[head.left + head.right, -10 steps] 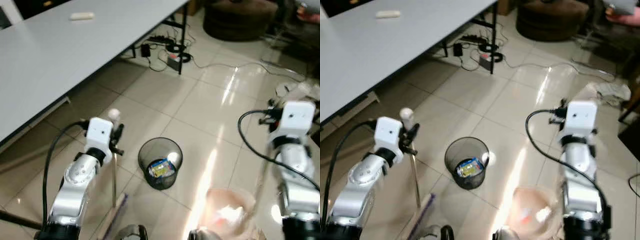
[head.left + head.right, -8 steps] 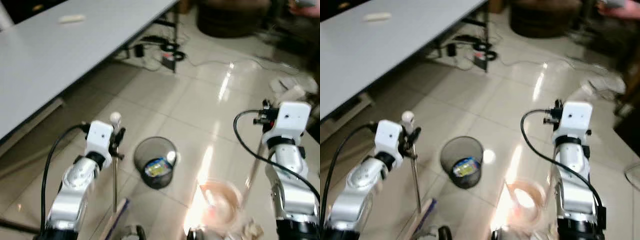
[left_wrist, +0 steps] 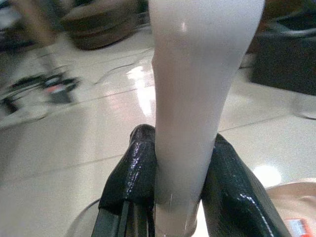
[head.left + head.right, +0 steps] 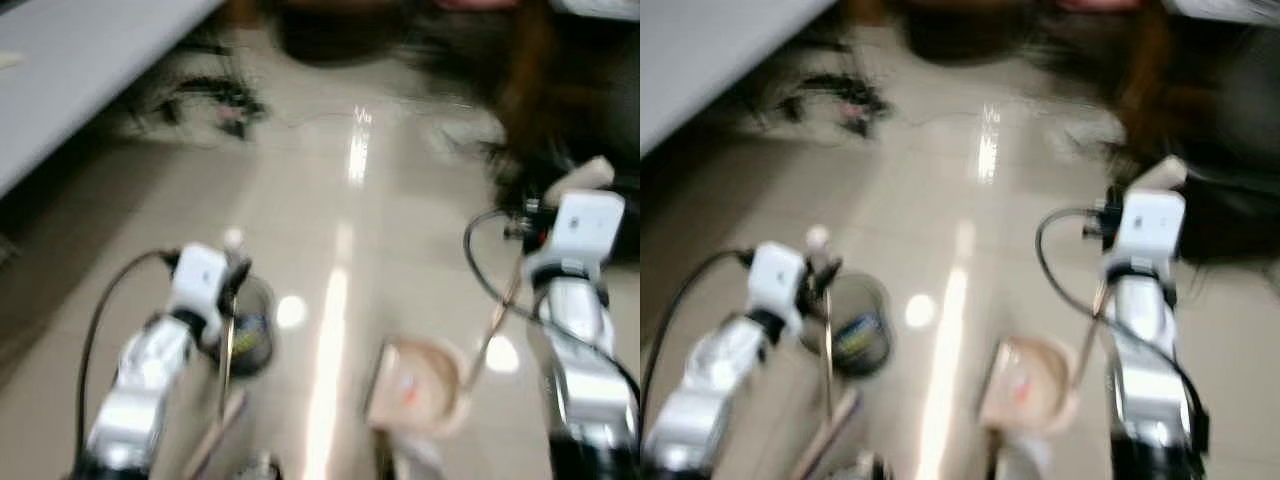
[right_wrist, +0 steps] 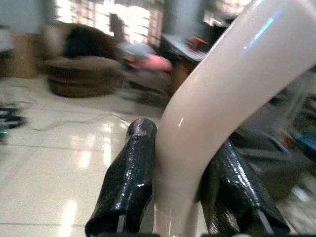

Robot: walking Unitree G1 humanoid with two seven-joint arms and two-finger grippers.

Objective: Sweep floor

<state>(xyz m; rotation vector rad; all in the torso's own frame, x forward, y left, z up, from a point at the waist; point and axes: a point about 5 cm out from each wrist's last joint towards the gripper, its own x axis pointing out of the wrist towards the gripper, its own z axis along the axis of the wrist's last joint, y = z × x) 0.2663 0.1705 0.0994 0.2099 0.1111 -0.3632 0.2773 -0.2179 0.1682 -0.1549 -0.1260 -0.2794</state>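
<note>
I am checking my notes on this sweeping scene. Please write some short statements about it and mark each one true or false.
1. The left gripper is shut on the broom handle. True.
2. The right gripper hangs open with nothing in it. False: it is shut on the dustpan handle.
3. The wire bin lies tipped over on the table. False: it stands on the floor.
4. The dustpan sits between the two arms. True.
</note>
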